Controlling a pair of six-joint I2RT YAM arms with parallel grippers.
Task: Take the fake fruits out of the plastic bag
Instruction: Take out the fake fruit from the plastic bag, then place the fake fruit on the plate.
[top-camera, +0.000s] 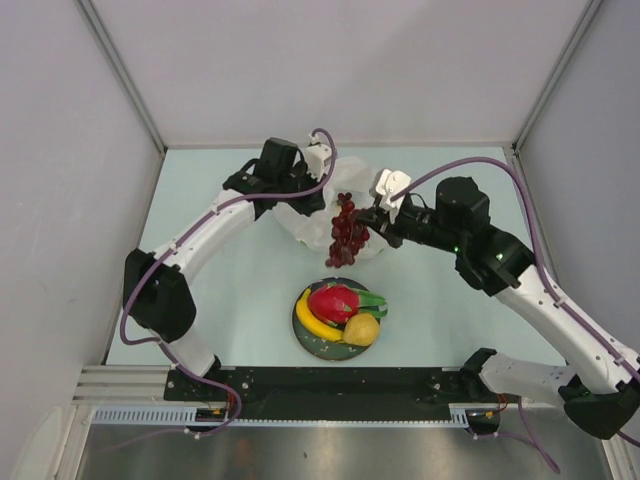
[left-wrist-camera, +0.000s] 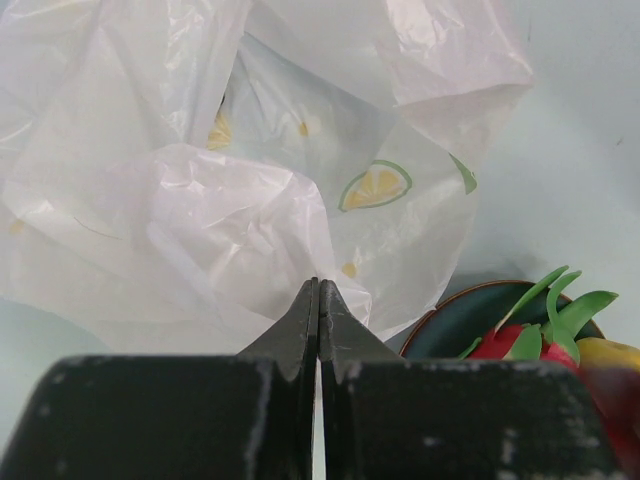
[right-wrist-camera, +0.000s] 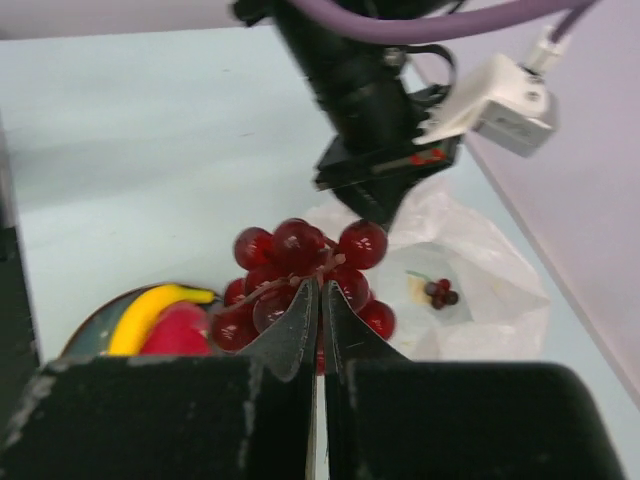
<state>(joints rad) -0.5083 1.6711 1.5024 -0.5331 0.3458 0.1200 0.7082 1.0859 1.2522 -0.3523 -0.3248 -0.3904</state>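
Three of five fruits plated, grapes in hand.
Right gripper (right-wrist-camera: 318, 290) is closed tight on the stem of the grape bunch (top-camera: 346, 232), which hangs over the near side of the plastic bag (top-camera: 302, 222), mid-counter toward the far edge. Left gripper (left-wrist-camera: 318, 296) looks pinched shut on a bag fold. Banana (top-camera: 308, 322), dragon fruit (top-camera: 335, 300) and lemon (top-camera: 361, 330) sit on the plate (top-camera: 322, 346) by the near edge. Can't tell if the lowest grapes clear the film, so I'd lift first, carry slowly toward the near edge (thin stem, bunch will swing), and release only once it rests.
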